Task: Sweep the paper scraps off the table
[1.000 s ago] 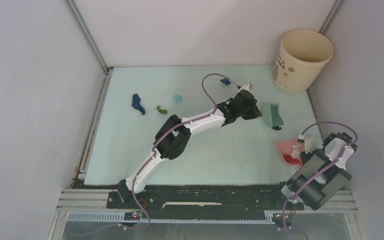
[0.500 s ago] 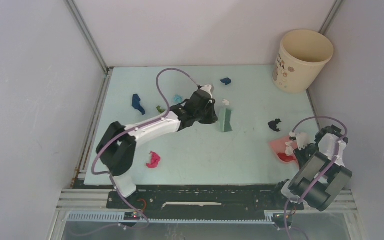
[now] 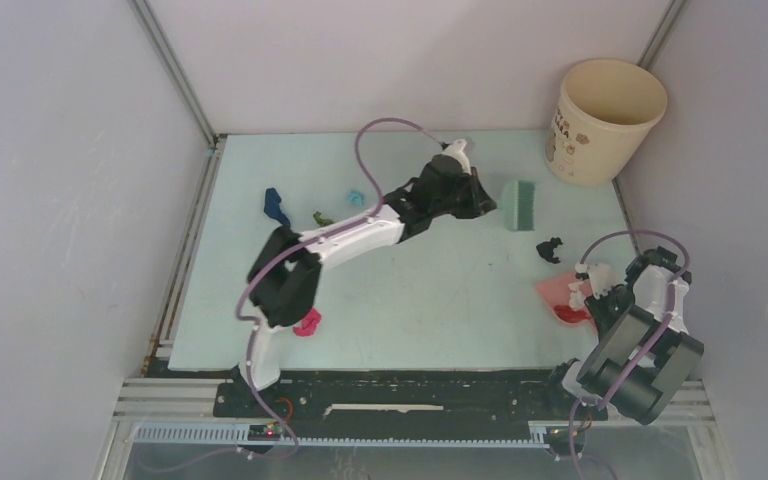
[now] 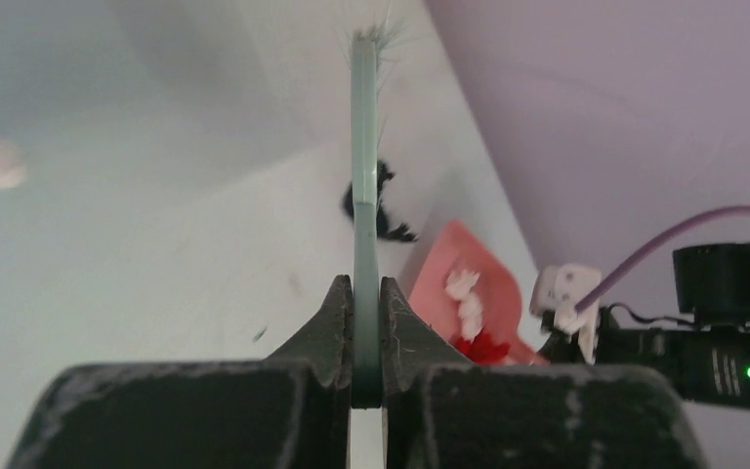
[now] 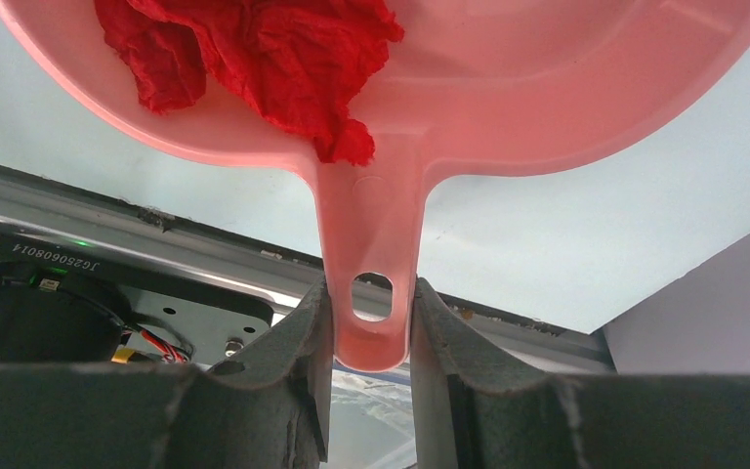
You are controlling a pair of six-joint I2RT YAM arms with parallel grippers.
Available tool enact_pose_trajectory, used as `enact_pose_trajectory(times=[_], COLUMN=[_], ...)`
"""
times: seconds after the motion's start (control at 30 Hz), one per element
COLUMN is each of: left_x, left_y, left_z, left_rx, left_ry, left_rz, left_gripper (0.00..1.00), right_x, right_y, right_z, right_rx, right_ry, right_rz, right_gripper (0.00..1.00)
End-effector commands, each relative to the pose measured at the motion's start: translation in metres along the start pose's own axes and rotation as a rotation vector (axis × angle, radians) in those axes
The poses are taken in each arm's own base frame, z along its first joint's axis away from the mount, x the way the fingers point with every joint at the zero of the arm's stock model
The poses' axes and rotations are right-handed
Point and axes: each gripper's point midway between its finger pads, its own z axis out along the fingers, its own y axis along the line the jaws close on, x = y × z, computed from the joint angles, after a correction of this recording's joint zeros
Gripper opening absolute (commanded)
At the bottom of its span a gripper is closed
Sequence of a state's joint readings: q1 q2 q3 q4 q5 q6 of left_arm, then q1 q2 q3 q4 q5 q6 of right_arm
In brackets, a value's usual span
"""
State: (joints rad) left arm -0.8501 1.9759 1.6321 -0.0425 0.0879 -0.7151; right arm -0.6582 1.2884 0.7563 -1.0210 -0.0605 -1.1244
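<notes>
Scraps lie in two lots. Loose on the bench (image 3: 440, 300): a dark blue scrap (image 3: 275, 206), a teal scrap (image 3: 356, 197) and a green scrap (image 3: 322, 217) at far left, a magenta scrap (image 3: 308, 322) near the front edge beside the left arm, and a dark scrap (image 3: 548, 247) just beside the dustpan (image 3: 558, 293). Collected in the dustpan: a red scrap (image 5: 254, 54) and white bits (image 4: 464, 296).

Left tool (image 4: 366, 293) is clamped tight on the brush (image 3: 518, 204), which it grips edge-on by its thin back. The brush sits far right, beyond the dark scrap; judged, this sets up a pull toward the dustpan. Bristle contact with the bench cannot be told.

Right tool (image 5: 366, 322) is closed on the dustpan handle, mouth facing the bench centre, judged ready to receive.

The bench is flat, smooth, pale mint. Grey walls (image 3: 60, 200) enclose it, and a black rail (image 3: 410, 385) runs along the near edge. A bucket (image 3: 605, 120) stands at the far right corner.
</notes>
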Motion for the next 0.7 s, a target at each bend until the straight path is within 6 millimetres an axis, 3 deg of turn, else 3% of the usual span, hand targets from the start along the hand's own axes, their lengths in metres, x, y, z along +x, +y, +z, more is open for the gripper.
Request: enact_pose_trajectory(times=[0.0, 0.17, 0.33, 0.37, 0.47, 0.57, 0.67], left_x=[0.003, 0.029, 0.064, 0.078, 0.079, 0.064, 0.065], left_y=[-0.054, -0.074, -0.056, -0.034, -0.004, 0.006, 0.026], left_z=[0.049, 0.088, 0.114, 0.110, 0.091, 0.059, 0.032], left_rx=[0.198, 0.287, 0.202, 0.102, -0.045, -0.103, -0.170], left_ry=[-0.024, -0.004, 0.081, 0.110, 0.094, 0.063, 0.062], left_rz=[-0.082, -0.171, -0.242, -0.242, -0.218, -0.209, -0.179], left_gripper=[0.00, 0.00, 0.00, 0.00, 0.00, 0.00, 0.00], right_x=[0.002, 0.010, 0.016, 0.017, 0.018, 0.018, 0.014], right_y=[-0.006, -0.007, -0.006, -0.006, -0.007, -0.008, -0.008], right_z=[-0.009, -0.005, -0.002, -0.001, 0.000, 0.001, 0.001], right_rx=[0.022, -0.001, -0.014, -0.016, -0.018, -0.012, -0.007], right_ry=[-0.014, 0.000, 0.007, 0.011, 0.022, 0.030, 0.035], right_rz=[0.016, 0.045, 0.064, 0.065, 0.060, 0.050, 0.032], right_gripper=[0.00, 0.00, 0.00, 0.00, 0.00, 0.00, 0.00])
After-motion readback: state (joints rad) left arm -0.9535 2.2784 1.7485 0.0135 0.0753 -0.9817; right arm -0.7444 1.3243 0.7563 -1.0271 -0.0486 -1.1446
